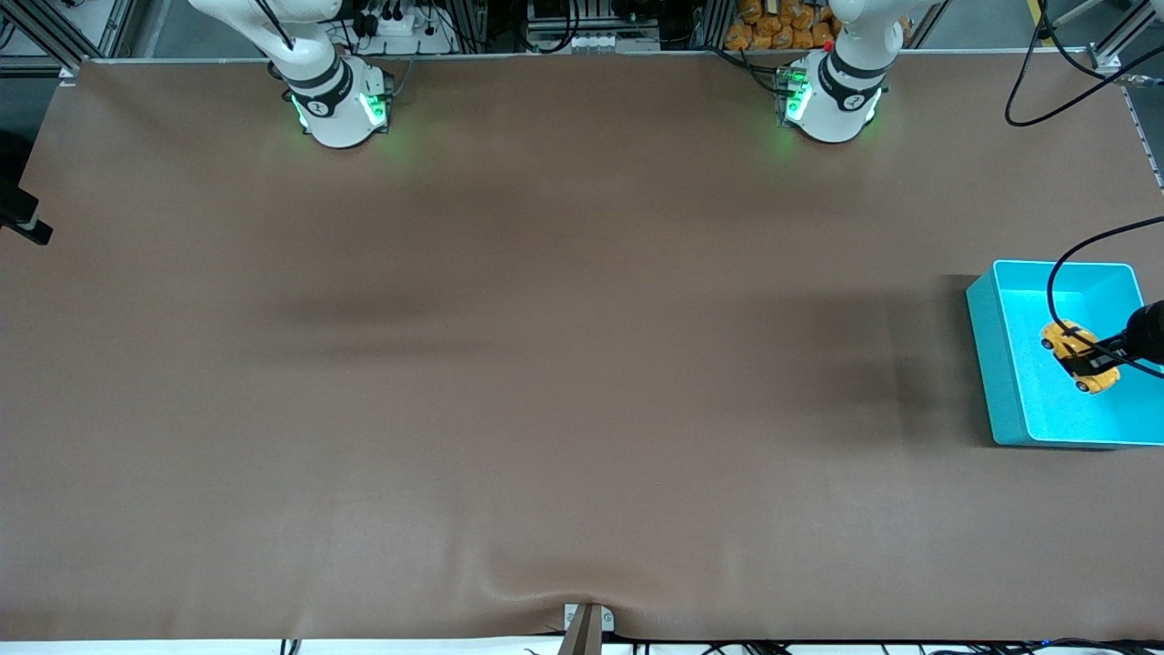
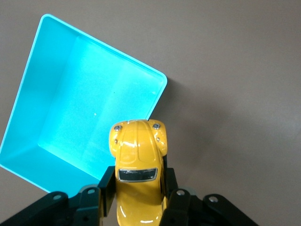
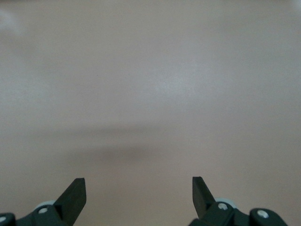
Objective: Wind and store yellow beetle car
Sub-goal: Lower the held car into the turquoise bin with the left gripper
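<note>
The brown surface (image 1: 546, 364) carries a teal bin (image 1: 1000, 364) at the left arm's end. Over the bin, the left gripper (image 2: 138, 197) has its jaws clamped on the sides of the yellow beetle car (image 2: 138, 160). The right gripper (image 3: 138, 195) waits above bare surface, jaws spread wide, holding nothing.

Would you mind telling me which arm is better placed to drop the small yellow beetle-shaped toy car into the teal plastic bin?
Left. The left gripper is shut on the small yellow beetle-shaped toy car, over the teal plastic bin. The right gripper is open, holds nothing and waits over bare table.
</note>
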You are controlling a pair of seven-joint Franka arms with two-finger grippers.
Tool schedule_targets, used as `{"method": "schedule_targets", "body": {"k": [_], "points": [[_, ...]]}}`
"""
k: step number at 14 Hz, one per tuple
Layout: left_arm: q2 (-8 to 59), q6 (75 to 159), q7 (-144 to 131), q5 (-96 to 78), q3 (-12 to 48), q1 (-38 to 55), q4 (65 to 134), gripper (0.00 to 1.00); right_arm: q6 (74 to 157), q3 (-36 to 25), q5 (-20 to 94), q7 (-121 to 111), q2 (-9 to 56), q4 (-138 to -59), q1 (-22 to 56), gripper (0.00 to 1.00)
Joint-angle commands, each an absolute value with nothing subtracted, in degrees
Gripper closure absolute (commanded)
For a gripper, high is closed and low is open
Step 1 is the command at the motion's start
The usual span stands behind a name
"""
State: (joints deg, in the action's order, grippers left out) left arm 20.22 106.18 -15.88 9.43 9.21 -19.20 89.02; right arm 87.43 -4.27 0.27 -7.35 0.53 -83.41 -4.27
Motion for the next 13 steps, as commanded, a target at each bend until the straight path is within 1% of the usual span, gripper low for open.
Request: {"method": "schedule_targets", "body": {"k": [1, 6, 10, 13], "points": [[19.1, 107.4, -12.7, 8.6, 9.8, -19.9, 90.5, 1.0, 87.3, -3.7, 1.1, -6.6, -0.2, -83.5, -5.4, 0.0], [19.5, 108.3, -6.0, 8.6, 9.7, -21.9, 91.1, 1.0, 87.3, -3.7, 1.1, -6.6, -0.2, -83.2, -5.4, 0.0], [19.3, 112.9, 0.8, 8.7, 9.8, -24.3, 94.3, 1.0, 87.1, -3.8, 1.1, -6.6, -0.2, -82.9, -5.4, 0.0], [19.5, 115.3, 6.0, 8.6, 9.8, -25.8, 95.1, 1.0, 87.1, -3.7, 1.1, -6.5, -0.2, -82.9, -5.3, 0.0]]}}
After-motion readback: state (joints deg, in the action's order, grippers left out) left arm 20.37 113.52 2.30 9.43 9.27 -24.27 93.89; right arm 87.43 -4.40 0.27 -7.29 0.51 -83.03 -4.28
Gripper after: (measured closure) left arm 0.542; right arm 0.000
